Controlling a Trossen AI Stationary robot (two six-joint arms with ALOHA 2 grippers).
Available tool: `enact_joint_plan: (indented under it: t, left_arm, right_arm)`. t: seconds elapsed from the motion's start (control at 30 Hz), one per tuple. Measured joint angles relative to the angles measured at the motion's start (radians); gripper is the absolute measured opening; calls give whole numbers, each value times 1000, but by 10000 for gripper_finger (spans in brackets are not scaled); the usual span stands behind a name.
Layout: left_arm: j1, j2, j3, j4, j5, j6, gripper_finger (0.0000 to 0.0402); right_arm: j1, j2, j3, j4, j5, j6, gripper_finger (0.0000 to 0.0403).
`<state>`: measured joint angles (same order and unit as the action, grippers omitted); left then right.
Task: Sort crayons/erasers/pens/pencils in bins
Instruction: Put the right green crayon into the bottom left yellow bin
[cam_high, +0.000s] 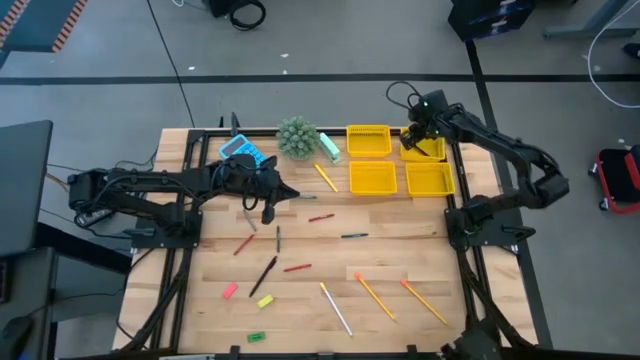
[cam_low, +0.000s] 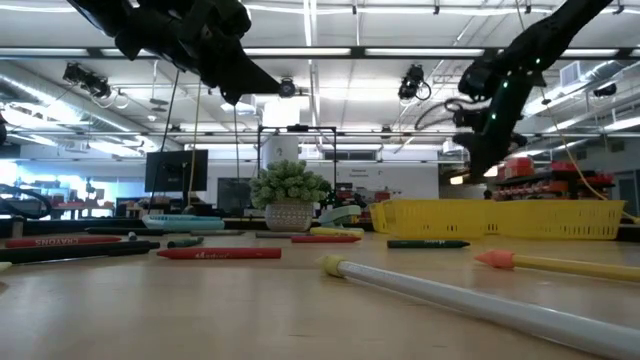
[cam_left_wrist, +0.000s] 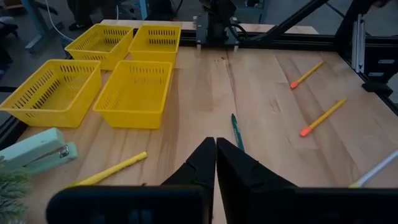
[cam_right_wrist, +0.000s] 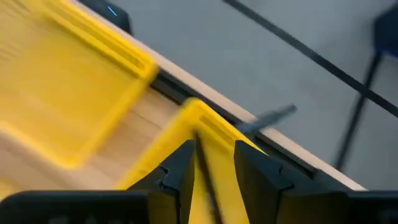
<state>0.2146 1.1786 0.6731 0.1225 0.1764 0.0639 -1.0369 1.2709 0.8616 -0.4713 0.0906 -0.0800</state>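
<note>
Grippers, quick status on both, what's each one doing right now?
Left gripper: closed, empty, above the table's middle.
Right gripper: jaws apart over the far right bin, a thin dark stick between them; grip cannot be told.

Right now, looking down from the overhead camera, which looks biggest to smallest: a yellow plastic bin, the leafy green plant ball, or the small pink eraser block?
1. Yellow plastic bin
2. Leafy green plant ball, somewhat smaller, though it stands taller, nearer the camera
3. Small pink eraser block, clearly the smallest

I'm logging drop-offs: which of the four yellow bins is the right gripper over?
The far right bin, at the table's back corner; the right gripper hangs above it, while the other three stand clear.
</note>
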Motion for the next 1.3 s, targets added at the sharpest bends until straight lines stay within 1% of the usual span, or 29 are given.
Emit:
enact_joint_plan:
  t: [0.13, 0.17, 0.23, 0.3, 0.37, 0.43, 0.53, 0.63, 0.73, 0.83, 0.93, 1.13, 1.2, 1.3]
  left_arm:
    - [0, 0, 0, -1, 0, 0, 18]
    - [0, 0, 0, -1, 0, 1, 16]
    - [0, 0, 0, -1, 0, 1, 15]
    - [0, 0, 0, -4, 0, 16, 15]
    - [0, 0, 0, -33, 0, 52, 19]
    - [3, 0, 0, -67, -5, 74, 23]
    - [12, 0, 0, -72, -33, 79, 26]
    - [22, 0, 0, -72, -46, 80, 26]
    - [37, 0, 0, -62, -45, 90, 22]
    - [52, -3, 0, -18, -45, 113, 18]
    - [67, -3, 0, 37, -46, 111, 16]
    - [100, -23, 1, 53, -46, 108, 24]
    - [118, -51, 0, 36, -45, 108, 27]
    - [134, -99, 1, 24, -46, 107, 29]
  right_arm:
    - [85, -84, 1, -13, -172, 69, 119]
    - [123, -94, 1, -32, -196, 75, 119]
    - [221, -100, 1, -85, -203, 86, 119]
    - [338, -93, 1, -133, -192, 105, 119]
    - [466, -82, 1, -143, -166, 133, 119]
    - [594, -78, 1, -125, -128, 165, 119]
    - [773, -78, 1, -69, -60, 219, 117]
    - [928, -63, 1, -9, 18, 261, 109]
    - [1035, -17, 1, 20, 65, 306, 101]
    - [1087, 51, 12, 18, 72, 366, 96]
    - [1108, 130, 63, -18, 71, 403, 94]
    - [1141, 297, 260, -167, 66, 403, 94]
    - [1151, 360, 326, -225, 46, 394, 94]
    - [1159, 444, 383, -297, 23, 392, 94]
